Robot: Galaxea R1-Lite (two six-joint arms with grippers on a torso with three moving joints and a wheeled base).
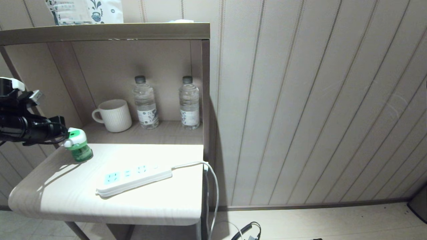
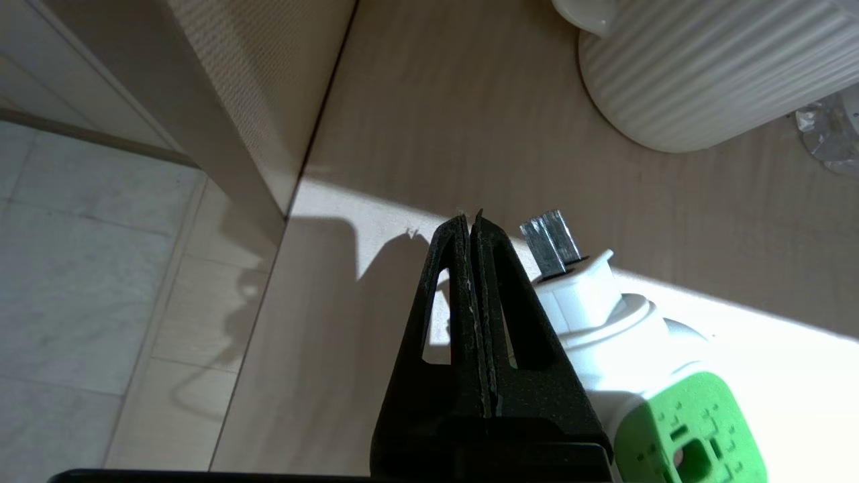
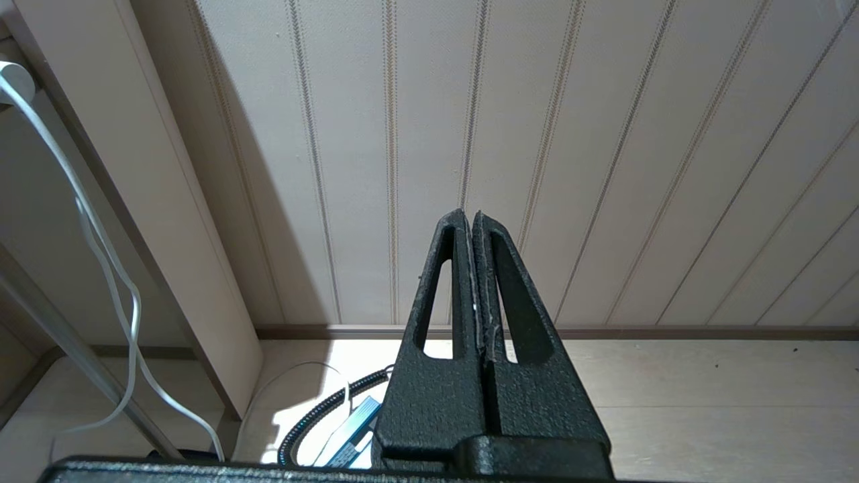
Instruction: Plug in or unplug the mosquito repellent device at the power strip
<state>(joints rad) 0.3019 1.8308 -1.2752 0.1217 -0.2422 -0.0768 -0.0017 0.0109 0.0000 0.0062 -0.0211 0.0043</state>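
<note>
The repellent (image 1: 78,145) stands on the bench (image 1: 50,186) near its back left corner, unplugged and tilted a little, its green bottle resting on the surface and its white head with the green top uppermost. In the left wrist view its 2 metal prongs (image 2: 553,243) stick out free of any socket, pointing up and a little to the left.

The left tool (image 1: 65,133) reaches in from the left edge of the head view and sits right against the repellent's head. Its 2 fingers (image 2: 463,302) are pressed flat together with nothing between them; the repellent (image 2: 624,335) lies just beside them, at their outer side, not gripped.

The strip (image 1: 133,179) lies flat on the bench, well apart from the repellent, running at a slant with its pale blue sockets facing up and all of them free. Its white cord (image 1: 206,173) leaves the right end and drops over the bench's edge toward the floor.

Behind, in the shelf recess, the mug (image 1: 115,115) stands at the left and 2 water bottles stand to its right, 1 (image 1: 145,103) near the mug and 1 (image 1: 189,103) by the side wall.

The right tool (image 3: 472,221) is out of the head view; its own camera shows it low by the panelled wall (image 3: 537,134), fingers shut tight on nothing, with cables on the floor beneath.
</note>
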